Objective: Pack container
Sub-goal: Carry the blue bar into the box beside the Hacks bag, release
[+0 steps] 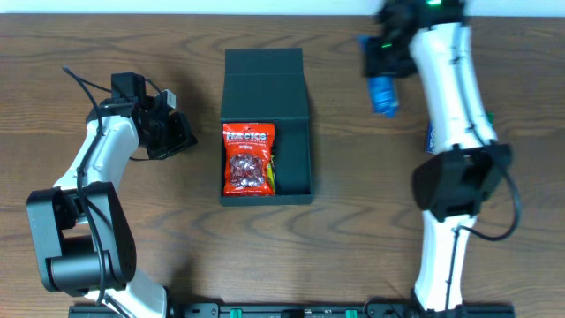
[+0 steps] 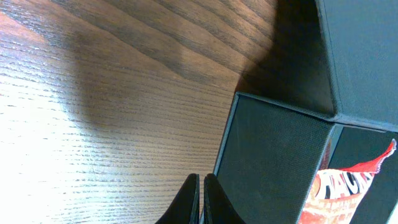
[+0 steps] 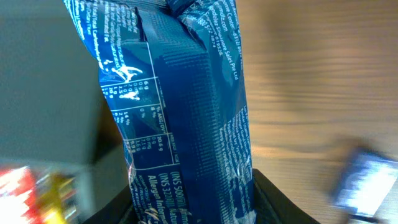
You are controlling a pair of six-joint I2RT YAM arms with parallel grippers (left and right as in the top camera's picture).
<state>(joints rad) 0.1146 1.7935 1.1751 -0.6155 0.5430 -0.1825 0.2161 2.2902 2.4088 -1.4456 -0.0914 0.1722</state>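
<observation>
The dark teal container (image 1: pixel 297 155) lies open at the table's middle, its flap lid (image 1: pixel 264 78) folded back. A red snack bag (image 1: pixel 248 159) lies inside on the left, a yellow packet edge (image 1: pixel 272 174) beside it. My right gripper (image 1: pixel 383 81) is shut on a blue snack packet (image 1: pixel 382 94), held above the table to the right of the lid; the right wrist view shows the blue snack packet (image 3: pixel 186 112) filling the space between the fingers. My left gripper (image 2: pixel 201 186) is shut and empty, just left of the container's wall (image 2: pixel 267 155).
Another blue packet (image 1: pixel 431 134) lies on the table by the right arm, and that blue packet (image 3: pixel 367 183) shows blurred in the right wrist view. Bare wood table (image 1: pixel 106 53) surrounds the container.
</observation>
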